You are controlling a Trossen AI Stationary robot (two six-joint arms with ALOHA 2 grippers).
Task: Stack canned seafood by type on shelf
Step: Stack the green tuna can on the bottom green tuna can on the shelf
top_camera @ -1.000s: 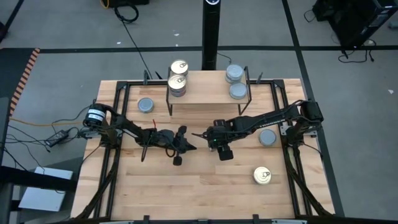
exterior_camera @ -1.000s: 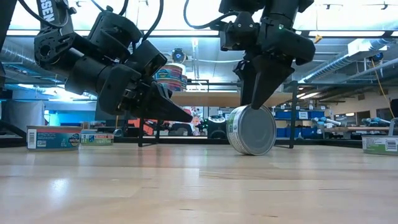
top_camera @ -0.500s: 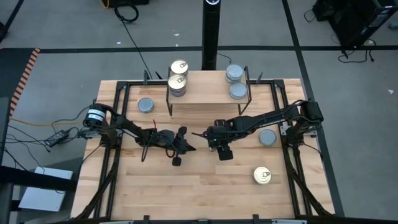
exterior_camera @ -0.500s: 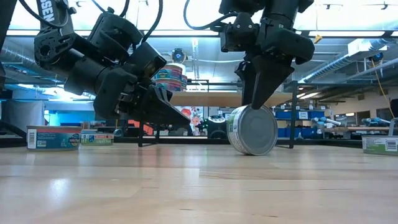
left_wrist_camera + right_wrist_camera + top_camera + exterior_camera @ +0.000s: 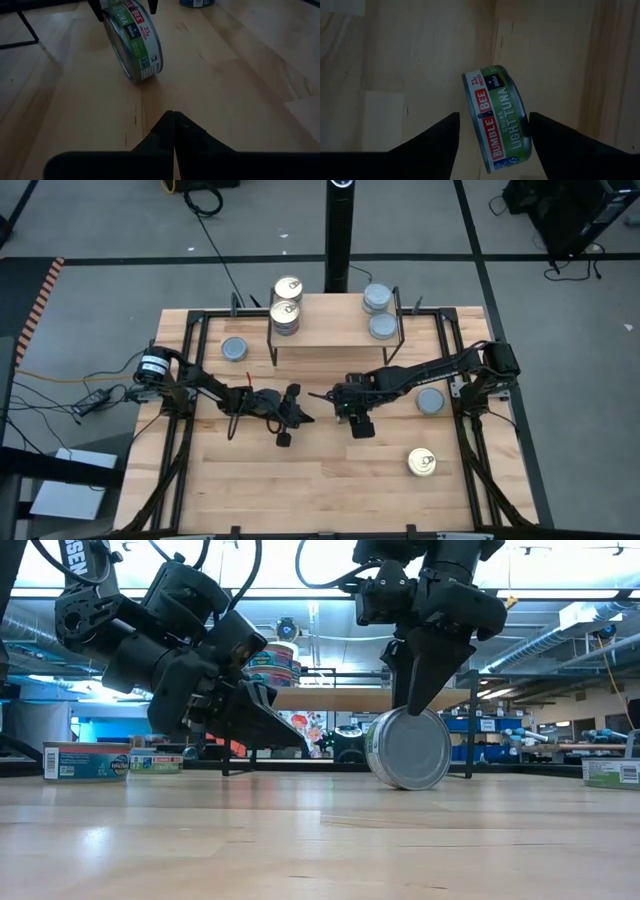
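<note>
Low view: tin (image 5: 407,748) on edge between spread right hand (image 5: 425,705) fingers — left hand (image 5: 290,740) clenched

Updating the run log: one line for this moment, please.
right pincer: open, straddling tuna tin standing on edge | left pincer: shut, beside it | shelf: four stacks

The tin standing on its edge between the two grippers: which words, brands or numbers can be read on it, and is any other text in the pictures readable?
"BUMBLE BEE" on the red band of the tin on its edge, right wrist view.
"CHUNK LIGHT TUNA" on the green part of the same label.
"BEE" and "TUNA", cut off, on that tin in the left wrist view.
Small print there: too small to read.
Labels of the flat tin and the stacked tins in the low view: too blurred to read.
</note>
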